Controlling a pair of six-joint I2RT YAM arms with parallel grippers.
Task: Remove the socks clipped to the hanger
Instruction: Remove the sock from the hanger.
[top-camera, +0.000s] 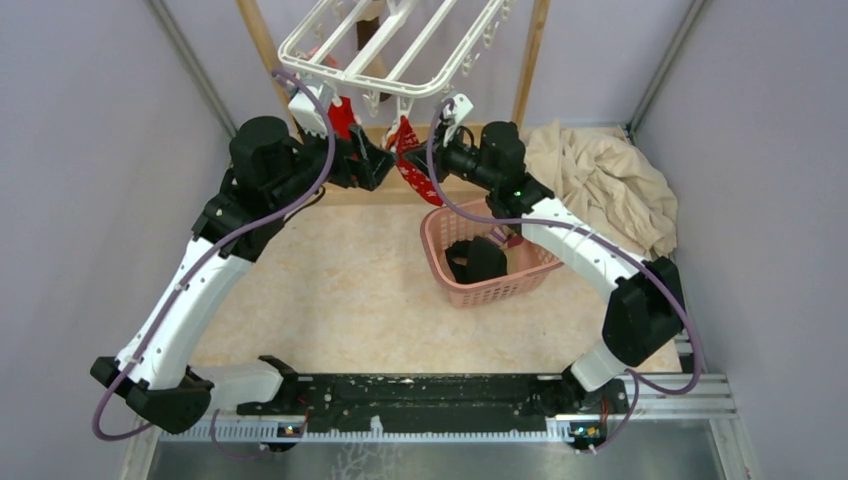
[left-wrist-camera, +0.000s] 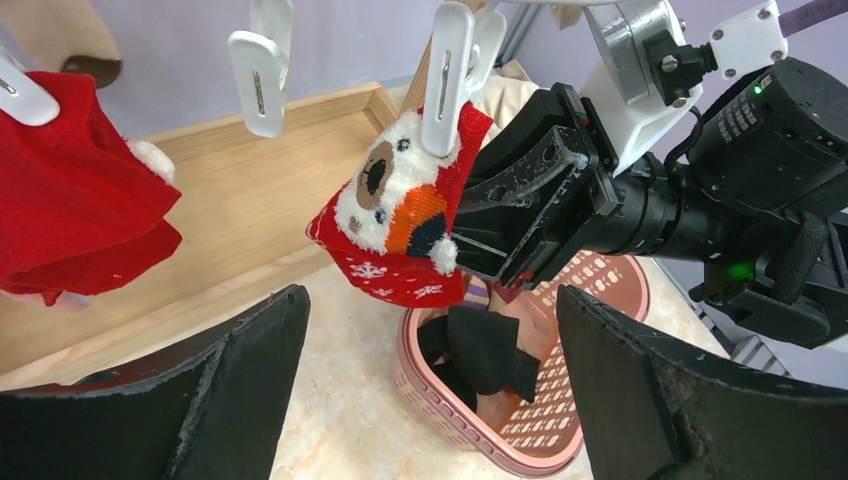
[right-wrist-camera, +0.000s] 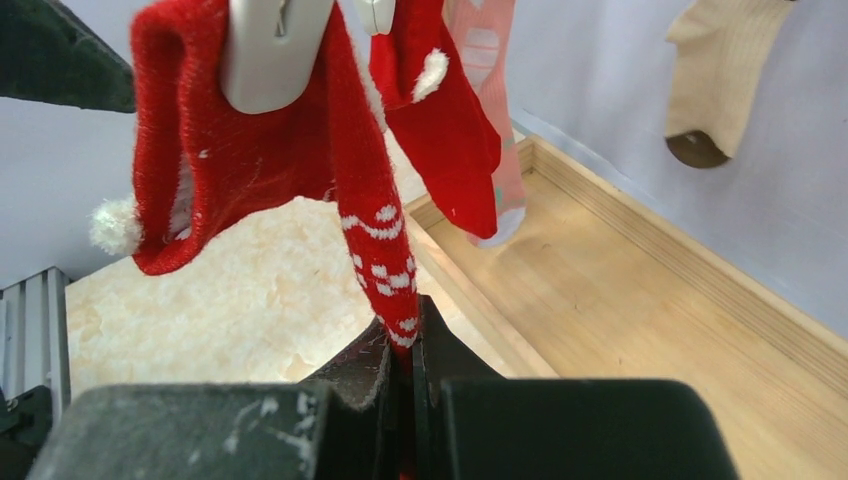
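Right gripper (right-wrist-camera: 408, 362) pinches the red bear sock (left-wrist-camera: 400, 225) by its hem; left gripper (left-wrist-camera: 430, 330) gapes wide. Best pull straight down off the clip (left-wrist-camera: 446, 80).

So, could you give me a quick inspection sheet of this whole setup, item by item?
Surface: pale marbled tabletop, bare in the middle; wooden base board at the back.
Job's things: white hanger overhead; red bear sock and second red sock clipped on; pink sock and beige sock clipped behind.
Clutter: pink basket holding a black sock; crumpled beige cloth at right rear.
Grippers: left tool open, facing the red bear sock; right tool shut on it.
Cables: purple cables looped along both arms; no snag seen.
Surroundings: lilac walls, wooden posts, metal rail at the near edge.
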